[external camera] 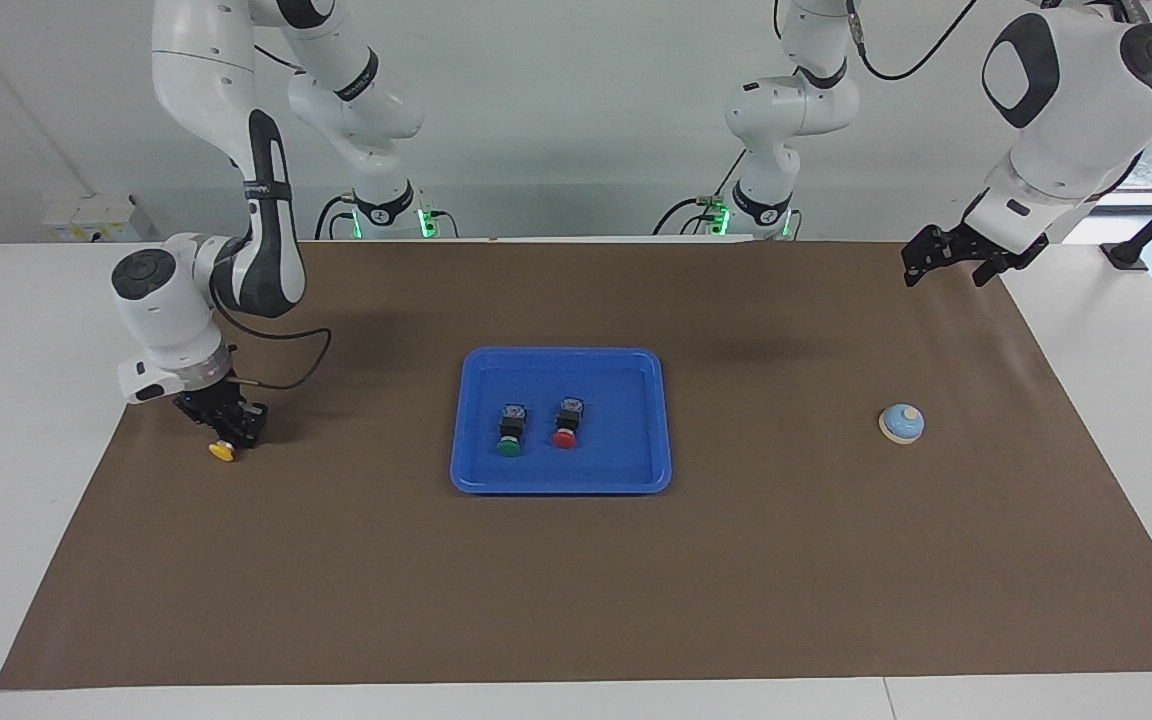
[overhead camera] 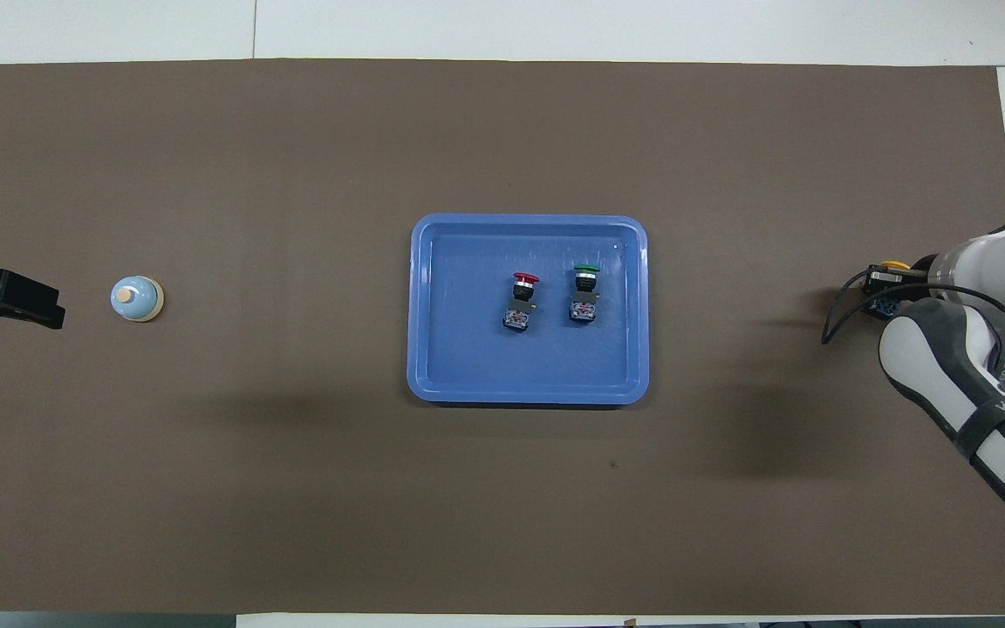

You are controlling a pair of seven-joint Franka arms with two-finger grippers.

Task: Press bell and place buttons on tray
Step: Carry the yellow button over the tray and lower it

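Observation:
The blue tray [external camera: 561, 353] [overhead camera: 529, 222] lies mid-mat with the green button [external camera: 509, 432] [overhead camera: 585, 292] and the red button [external camera: 567, 424] [overhead camera: 522, 299] lying in it. At the right arm's end of the mat, my right gripper [external camera: 229, 422] [overhead camera: 885, 292] is down at the mat, shut on the black body of the yellow button [external camera: 223, 452] [overhead camera: 893, 265], whose cap pokes out. The bell [external camera: 902, 423] [overhead camera: 136, 298] stands at the left arm's end. My left gripper [external camera: 946, 262] [overhead camera: 5, 298] waits open in the air beside the bell.
A brown mat [external camera: 576, 580] covers the table, with white table edge around it. A thin black cable [external camera: 281, 375] loops from the right wrist above the mat. Nothing else lies between the tray and the yellow button.

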